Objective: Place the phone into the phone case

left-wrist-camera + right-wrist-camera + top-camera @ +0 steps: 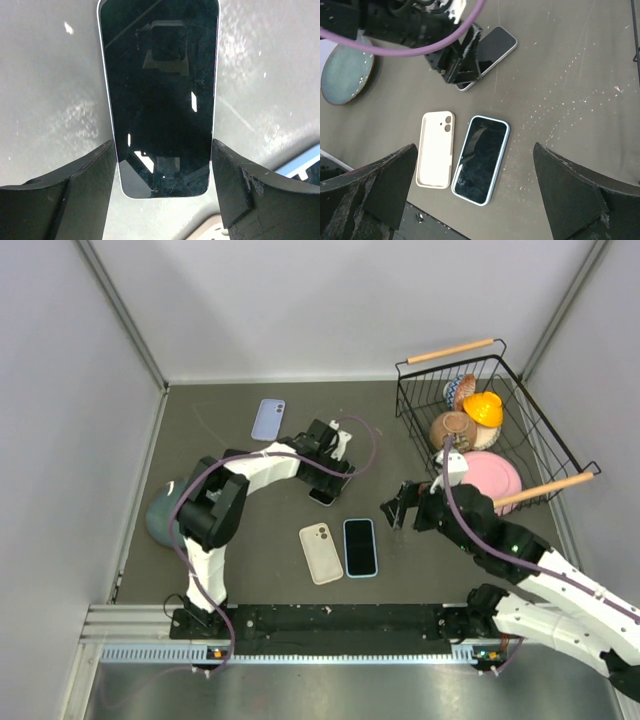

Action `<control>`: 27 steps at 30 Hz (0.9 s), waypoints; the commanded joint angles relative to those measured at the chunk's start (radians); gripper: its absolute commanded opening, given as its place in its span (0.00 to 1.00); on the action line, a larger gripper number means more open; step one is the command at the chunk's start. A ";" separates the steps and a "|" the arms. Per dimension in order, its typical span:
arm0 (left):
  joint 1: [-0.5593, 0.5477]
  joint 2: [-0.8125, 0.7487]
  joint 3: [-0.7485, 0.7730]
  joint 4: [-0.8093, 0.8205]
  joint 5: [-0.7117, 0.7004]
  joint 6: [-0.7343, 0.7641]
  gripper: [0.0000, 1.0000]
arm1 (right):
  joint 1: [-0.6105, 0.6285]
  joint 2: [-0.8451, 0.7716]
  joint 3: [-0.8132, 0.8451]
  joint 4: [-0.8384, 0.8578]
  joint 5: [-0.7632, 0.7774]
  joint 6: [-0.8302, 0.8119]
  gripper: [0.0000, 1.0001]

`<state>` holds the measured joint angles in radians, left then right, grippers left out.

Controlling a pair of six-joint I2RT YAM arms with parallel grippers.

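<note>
Two grippers. Left gripper (164,155): jaws closed against both long edges of the phone (159,90), which lies screen-up on the table (262,540). Right gripper (393,511): spread wide, empty. We list a cream phone case (320,553), empty; blue case (360,547), holding another phone; wire basket (420,400), holding brown bowl (453,429), pink plate (490,476).

The left arm (262,465) and right arm (560,585) are both wearing white shells between black joints, a purple cable (420,51) is trailing back from the left tool, and the black, wedge-shaped fingers (75,195) at its tip are showing pale scuffs and scratches.
</note>
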<state>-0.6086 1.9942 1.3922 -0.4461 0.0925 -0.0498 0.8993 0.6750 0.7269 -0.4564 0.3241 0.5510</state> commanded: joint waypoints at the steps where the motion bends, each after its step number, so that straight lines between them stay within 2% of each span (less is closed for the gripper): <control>1: 0.041 -0.101 -0.081 0.020 0.107 -0.045 0.29 | -0.092 0.067 0.075 0.047 -0.152 0.003 0.99; 5: 0.101 -0.172 -0.145 0.055 0.199 -0.071 0.24 | -0.169 0.194 0.117 0.100 -0.252 0.030 0.99; 6: 0.110 -0.179 -0.165 0.063 0.211 -0.077 0.23 | -0.186 0.222 0.124 0.117 -0.317 0.046 0.99; 11: 0.144 -0.238 -0.223 0.090 0.243 -0.084 0.18 | -0.296 0.438 0.193 0.183 -0.477 0.115 0.92; 16: 0.144 -0.293 -0.245 0.102 0.305 -0.114 0.15 | -0.350 0.599 0.247 0.258 -0.576 0.165 0.84; 19: 0.142 -0.339 -0.275 0.100 0.352 -0.090 0.13 | -0.378 0.722 0.331 0.246 -0.655 0.100 0.82; 22: 0.144 -0.373 -0.282 0.043 0.374 -0.056 0.08 | -0.416 0.843 0.449 0.141 -0.714 -0.022 0.81; 27: 0.142 -0.417 -0.291 -0.009 0.345 -0.021 0.05 | -0.482 0.983 0.532 0.114 -0.847 -0.063 0.80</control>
<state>-0.4641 1.6432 1.0969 -0.4419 0.4068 -0.1135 0.4694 1.5894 1.1900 -0.3038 -0.3882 0.5644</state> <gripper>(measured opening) 0.760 0.805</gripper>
